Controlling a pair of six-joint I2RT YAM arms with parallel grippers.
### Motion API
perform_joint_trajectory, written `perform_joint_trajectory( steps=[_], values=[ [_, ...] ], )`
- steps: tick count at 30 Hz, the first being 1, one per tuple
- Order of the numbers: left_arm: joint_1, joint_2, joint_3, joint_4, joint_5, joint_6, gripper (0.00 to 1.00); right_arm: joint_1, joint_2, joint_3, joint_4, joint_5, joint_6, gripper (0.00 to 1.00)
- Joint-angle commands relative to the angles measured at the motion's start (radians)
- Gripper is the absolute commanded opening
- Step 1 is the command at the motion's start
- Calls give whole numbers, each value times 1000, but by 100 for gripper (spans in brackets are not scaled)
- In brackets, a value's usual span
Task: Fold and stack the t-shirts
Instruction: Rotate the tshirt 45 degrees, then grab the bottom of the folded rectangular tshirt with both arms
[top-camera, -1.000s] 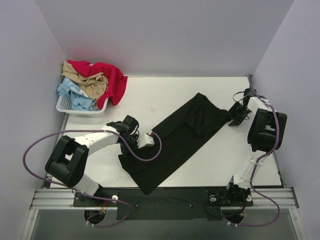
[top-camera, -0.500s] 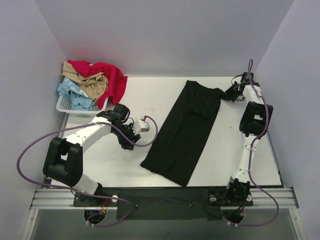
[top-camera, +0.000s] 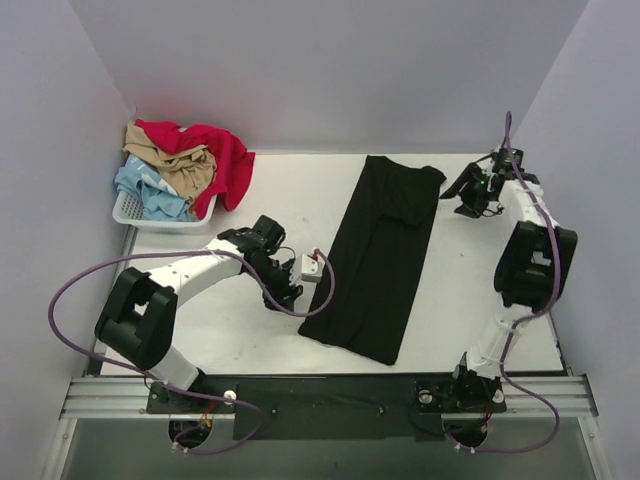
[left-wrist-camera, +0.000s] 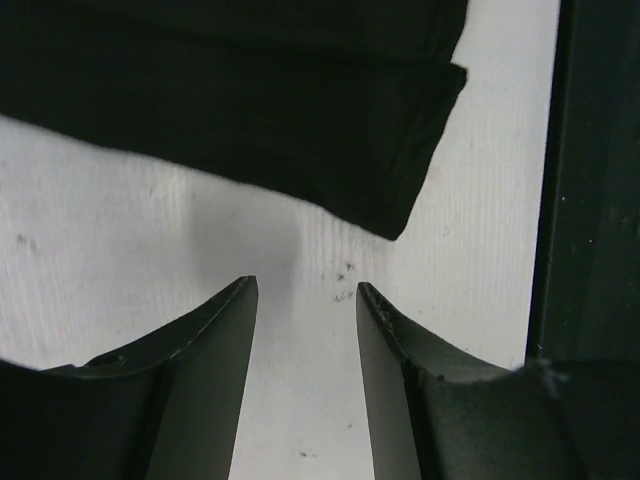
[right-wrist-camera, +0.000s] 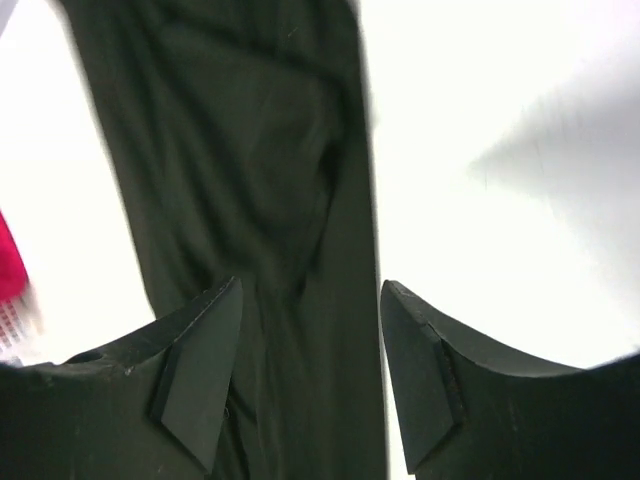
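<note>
Top external view: black t-shirt (top-camera: 380, 250) lies folded lengthwise on the table (top-camera: 290, 195), reaching its far edge; my left gripper (left-wrist-camera: 305, 285) and right gripper (right-wrist-camera: 311, 284) gape empty.

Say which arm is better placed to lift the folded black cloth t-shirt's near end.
Left, probably: the left gripper, open, hovers by the near corner of the black t-shirt; the right gripper, open, is at its far end.
</note>
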Motion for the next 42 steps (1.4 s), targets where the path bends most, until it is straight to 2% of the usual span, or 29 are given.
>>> perform_joint_trajectory(
  steps=[1, 4, 5, 7, 9, 12, 13, 16, 19, 23, 29, 31, 35, 39, 42],
  values=[
    [-112, -64, -18, 54, 32, 132, 55, 17, -481, -239, 60, 3, -223, 54],
    [-159, -98, -72, 116, -8, 219, 56, 141, -707, -424, 39, -66, -462, 54],
    [-167, -107, -95, 130, 0, 276, 57, 216, -799, -457, 13, -57, -619, 54],
    [-166, -128, -118, 157, 56, 348, 57, 409, -942, -573, -6, -28, -818, 54],
    [-166, -141, -130, 166, 104, 394, 58, 520, -1057, -699, 3, -62, -928, 54],
    [-173, -141, -136, 156, 146, 456, 58, 603, -1216, -880, -59, -250, -1101, 57],
    [-184, -139, -139, 145, 143, 473, 58, 638, -1241, -917, -84, -270, -1187, 57],
    [-230, -130, -175, 148, 74, 519, 59, 747, -1336, -1029, -156, -229, -1277, 58],
    [-267, -118, -210, 166, 23, 545, 59, 862, -1332, -1063, -243, -52, -1312, 57],
    [-281, -104, -233, 245, -20, 514, 59, 1040, -1220, -1084, -293, 142, -1337, 56],
    [-343, -36, -224, 341, -152, 422, 57, 1083, -1084, -1104, -213, 184, -1403, 53],
    [-350, -24, -218, 354, -176, 410, 51, 1105, -1047, -1111, -187, 181, -1392, 52],
    [-365, -29, -231, 329, -216, 395, 21, 1157, -989, -1150, -113, 237, -1371, 51],
    [-370, -58, -248, 340, -223, 375, 1, 1189, -956, -1154, -125, 181, -1369, 51],
    [-374, -76, -242, 332, -217, 349, 0, 1226, -939, -1147, -194, 213, -1373, 52]
  ],
)
